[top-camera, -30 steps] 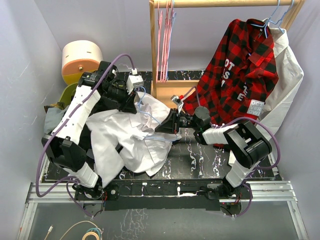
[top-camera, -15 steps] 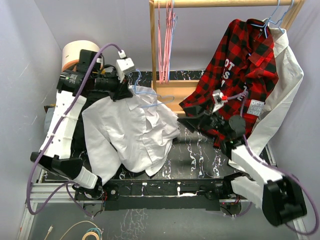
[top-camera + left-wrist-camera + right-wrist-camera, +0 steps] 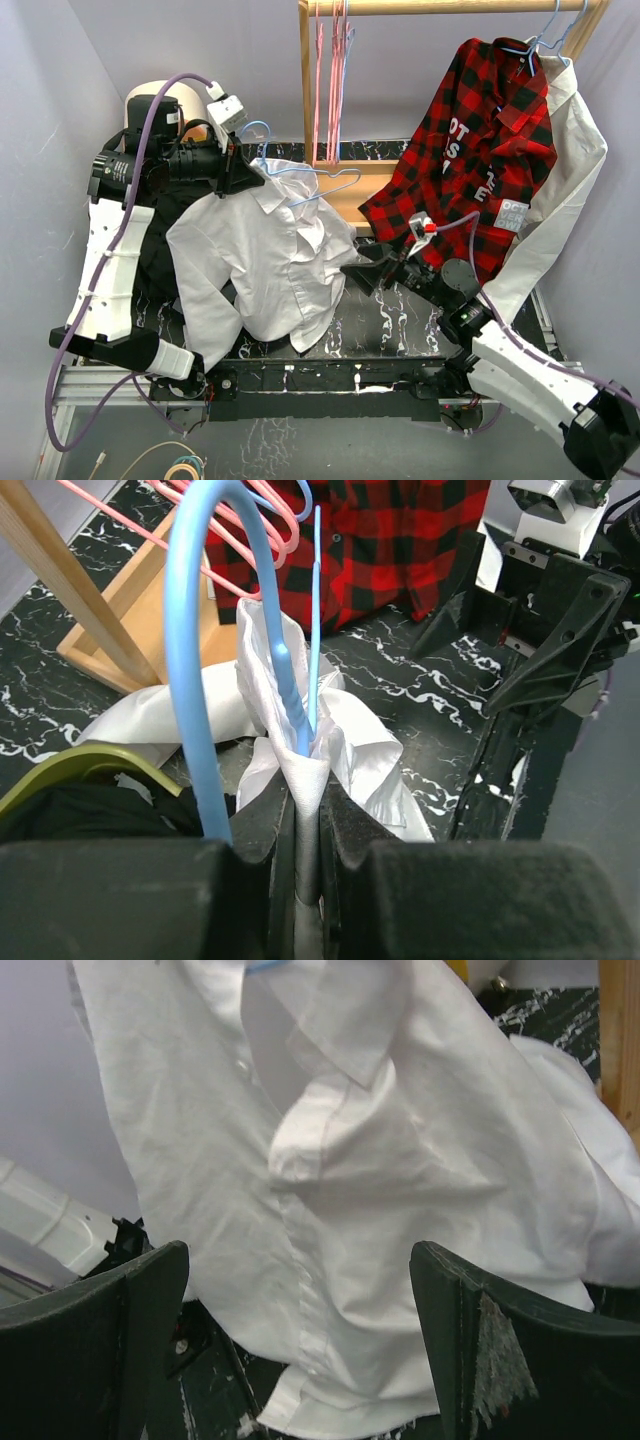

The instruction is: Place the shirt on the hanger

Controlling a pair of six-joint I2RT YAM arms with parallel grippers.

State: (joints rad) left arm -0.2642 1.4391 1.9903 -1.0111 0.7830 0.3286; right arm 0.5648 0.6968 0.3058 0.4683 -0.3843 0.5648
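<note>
The white shirt (image 3: 270, 262) hangs from its collar, lifted off the table, its front panel and buttons facing my right wrist camera (image 3: 340, 1180). The light blue hanger (image 3: 305, 180) sits in the collar, with its hook (image 3: 190, 650) rising beside my left fingers. My left gripper (image 3: 240, 176) is shut on a fold of the collar cloth (image 3: 306, 800), and the hanger's wire (image 3: 314, 610) runs down into that fold. My right gripper (image 3: 356, 274) stands open just at the shirt's right edge, about halfway down. Nothing sits between its fingers (image 3: 150, 1310).
A wooden rack (image 3: 304, 110) stands behind, with pink hangers (image 3: 330, 80) on its rail. A red-and-black plaid shirt (image 3: 470, 150) and another white garment (image 3: 572, 160) hang at the right. A black garment (image 3: 152, 240) lies under my left arm. A cream cylinder (image 3: 150, 98) sits at the back left.
My right gripper has opened, let go of the shirt and drawn back to the right. My left arm has raised the shirt and hanger up and toward the back left.
</note>
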